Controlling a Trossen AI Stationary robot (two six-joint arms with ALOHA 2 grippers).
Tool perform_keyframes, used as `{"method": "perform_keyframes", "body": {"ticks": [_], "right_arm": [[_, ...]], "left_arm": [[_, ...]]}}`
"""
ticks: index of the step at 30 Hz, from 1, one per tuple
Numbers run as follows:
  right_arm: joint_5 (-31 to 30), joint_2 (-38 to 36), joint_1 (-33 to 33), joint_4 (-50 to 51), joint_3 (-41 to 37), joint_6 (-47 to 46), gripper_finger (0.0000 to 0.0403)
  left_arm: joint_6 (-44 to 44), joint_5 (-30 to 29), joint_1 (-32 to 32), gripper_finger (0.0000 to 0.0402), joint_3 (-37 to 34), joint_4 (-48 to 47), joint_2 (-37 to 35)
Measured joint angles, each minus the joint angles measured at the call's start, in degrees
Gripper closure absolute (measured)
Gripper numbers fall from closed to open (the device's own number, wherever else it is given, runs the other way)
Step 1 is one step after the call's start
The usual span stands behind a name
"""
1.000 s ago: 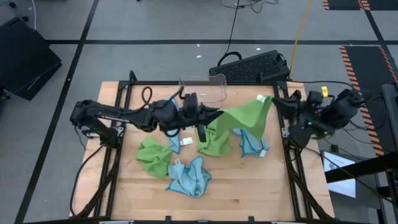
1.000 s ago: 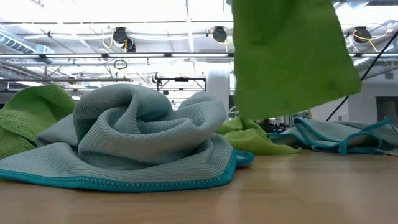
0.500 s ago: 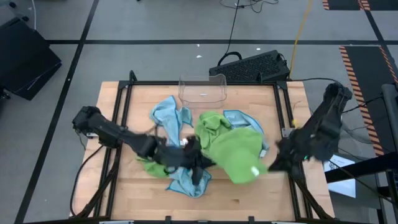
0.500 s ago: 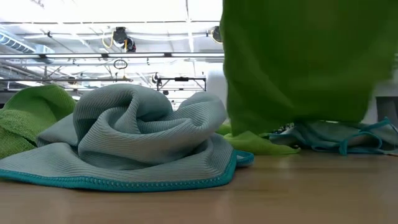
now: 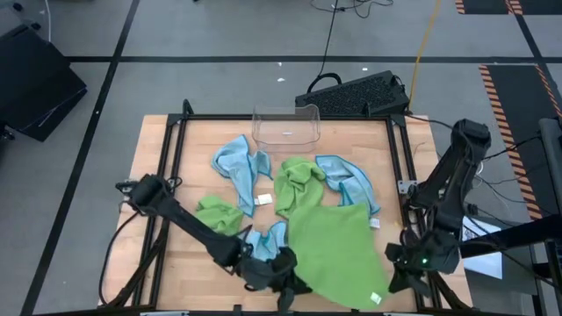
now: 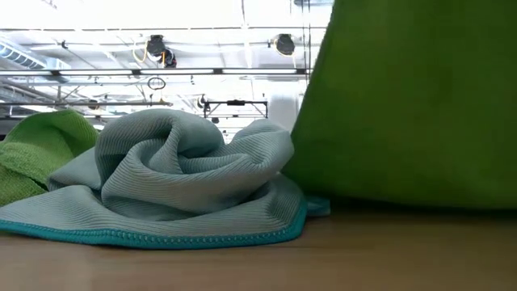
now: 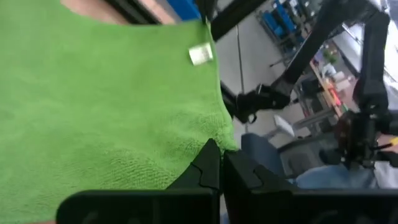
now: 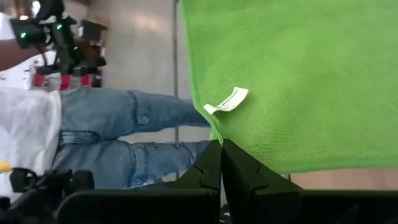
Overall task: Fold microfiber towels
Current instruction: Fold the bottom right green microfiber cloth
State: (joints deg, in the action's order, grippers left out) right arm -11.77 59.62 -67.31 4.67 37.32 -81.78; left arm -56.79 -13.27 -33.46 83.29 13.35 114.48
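A lime green microfiber towel (image 5: 338, 250) hangs spread open between my two grippers near the table's front edge; it fills the right of the low view (image 6: 412, 105). My left gripper (image 5: 292, 284) is shut on its near left corner. My right gripper (image 5: 392, 279) is shut on its near right corner, beside the white tag (image 8: 227, 101). Behind it lie a crumpled green towel (image 5: 299, 180), two blue towels (image 5: 237, 162) (image 5: 347, 184), another green towel (image 5: 219, 215) and a bunched blue towel (image 6: 178, 178). My left gripper pinches the towel's corner (image 7: 225, 144) between its two shut fingers (image 7: 208, 168), coming from the table's left and slanting slightly down. The cloth stretches flat away from the fingers. Its far part lies toward the table. My right gripper pinches the towel's edge at the corner (image 8: 214, 134) just below the tag, between its two shut fingers (image 8: 239, 165). It comes from the table's right, slanting slightly down. The cloth runs flat and smooth away from the fingers.
A clear plastic bin (image 5: 285, 127) stands at the table's far edge. The black frame rail (image 5: 408, 211) runs along the right side. A person in jeans (image 8: 124, 130) stands beyond the table's near side.
Both grippers have swept down and toward the table's near edge while rolling their wrists. They have carried the green towel from high over the far right, across the pile. It now hangs opened out near the front edge.
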Motion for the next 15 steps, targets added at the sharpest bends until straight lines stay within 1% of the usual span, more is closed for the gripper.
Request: {"method": "perform_keyframes", "body": {"ticks": [4, 6, 8, 11, 15], "right_arm": [[0.1, 2.77, -1.36, -1.19, -0.02, -5.02, 0.0403], [0.47, 3.73, -2.02, -4.13, -0.04, -7.36, 0.0403], [1.91, 4.71, -2.75, -8.4, -0.04, -10.64, 0.0403], [4.51, 6.41, -3.98, -10.93, 0.96, -13.48, 0.0403], [4.38, 7.34, -4.43, -10.08, 1.29, -13.62, 0.0403]], "left_arm": [[-4.15, 1.28, -0.87, 0.0397, 0.03, 0.28, 1.82], [-5.85, 1.27, -1.31, 0.0397, -0.03, 0.43, 2.29], [-7.37, 1.26, -1.92, 0.0399, -0.02, 2.6, 2.29], [-6.37, 1.24, -3.08, 0.0398, 0.01, 5.7, 2.05], [-3.19, 1.23, -4.26, 0.0399, 0.02, 3.31, 2.05]]}}
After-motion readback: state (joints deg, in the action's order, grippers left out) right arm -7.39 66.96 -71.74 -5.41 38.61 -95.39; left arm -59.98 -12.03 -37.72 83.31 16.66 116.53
